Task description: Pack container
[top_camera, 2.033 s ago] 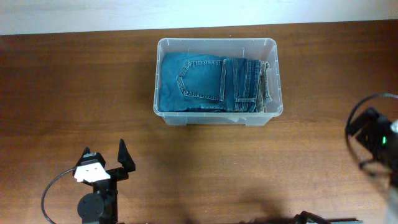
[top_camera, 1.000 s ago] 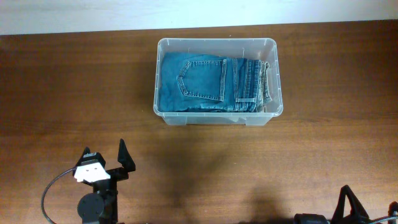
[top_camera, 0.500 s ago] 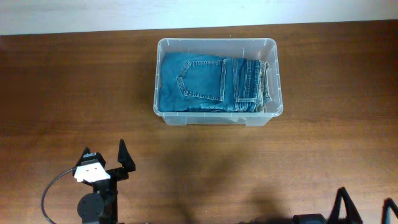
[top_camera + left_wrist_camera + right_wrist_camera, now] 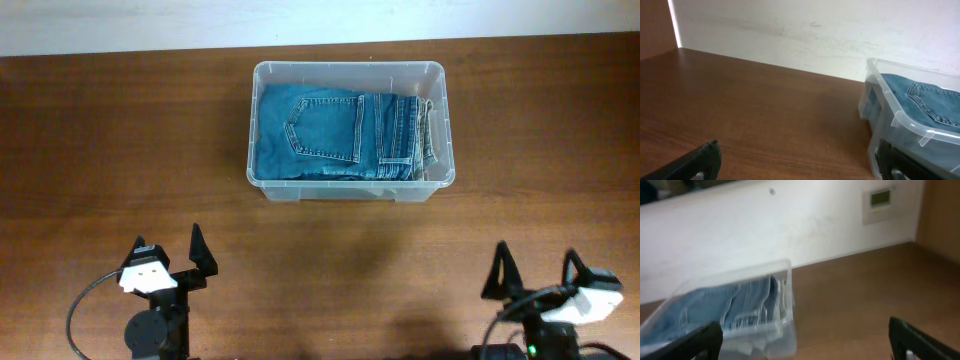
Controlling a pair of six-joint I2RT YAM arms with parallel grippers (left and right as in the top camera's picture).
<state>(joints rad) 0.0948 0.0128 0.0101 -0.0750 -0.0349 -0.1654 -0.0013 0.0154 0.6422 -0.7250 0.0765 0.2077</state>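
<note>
The clear plastic container point(image 4: 349, 131) stands on the brown table at the back middle, with folded blue jeans point(image 4: 340, 136) lying inside it. From the left wrist the container point(image 4: 910, 125) shows at the right, the jeans point(image 4: 927, 97) in it. The right wrist sees the container point(image 4: 740, 315) at the lower left, blurred. My left gripper point(image 4: 170, 258) rests near the front left edge, open and empty. At the front right, my right gripper point(image 4: 537, 272) is open and empty too. Both are far from the container.
A white wall point(image 4: 815, 35) runs behind the table's far edge. A small wall panel point(image 4: 880, 205) shows in the right wrist view. A black cable point(image 4: 85, 305) loops beside the left arm's base.
The right arm has swung back to the front right edge and its open gripper now points toward the container. The left arm, container and jeans have not moved.
</note>
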